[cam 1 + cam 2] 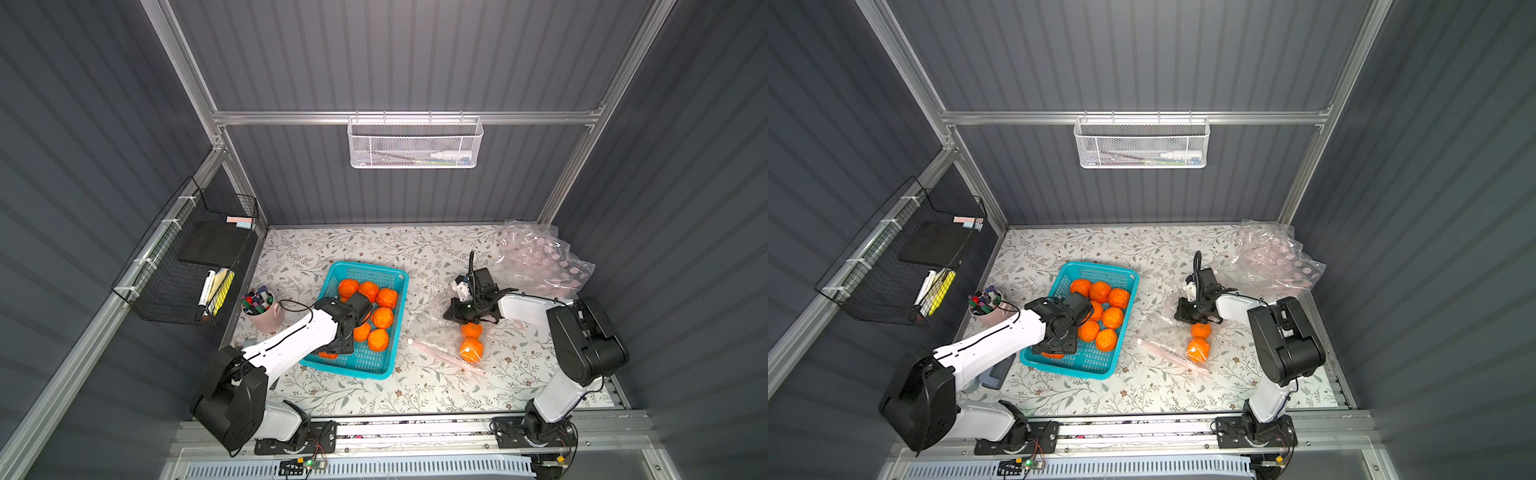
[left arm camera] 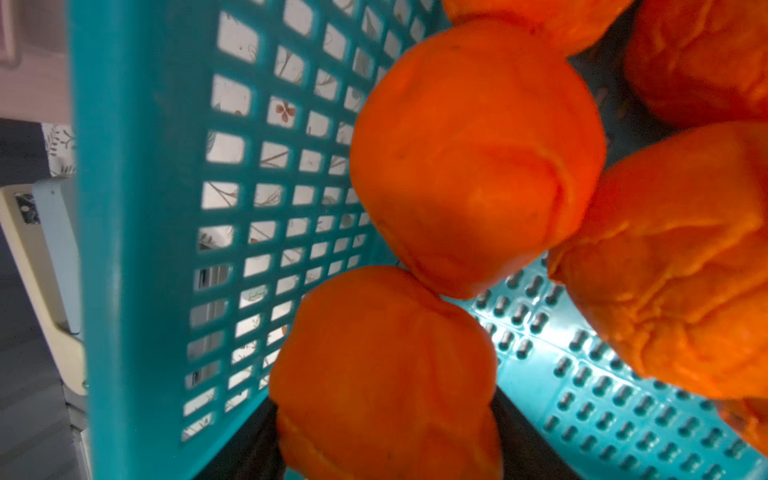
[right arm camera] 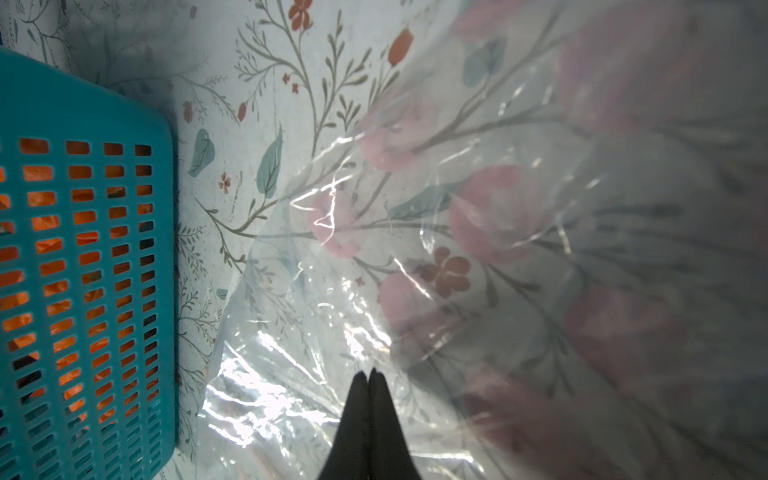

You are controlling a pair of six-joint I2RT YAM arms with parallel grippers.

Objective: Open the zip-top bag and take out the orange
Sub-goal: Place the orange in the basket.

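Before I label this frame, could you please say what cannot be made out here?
- Left end effector: in both top views the left arm covers its fingers; the left wrist view shows no clear fingers, so any grip on the oranges is unclear.
- Zip of the bag: too small in both top views to tell open or shut.
- Basket: the same arm hides some oranges.

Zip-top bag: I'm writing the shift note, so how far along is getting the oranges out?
Done: several oranges lie in the teal basket. In hand: the left hand is down in the basket, grip unclear; the right hand is shut on the zip-top bag. Left: two oranges sit inside it.
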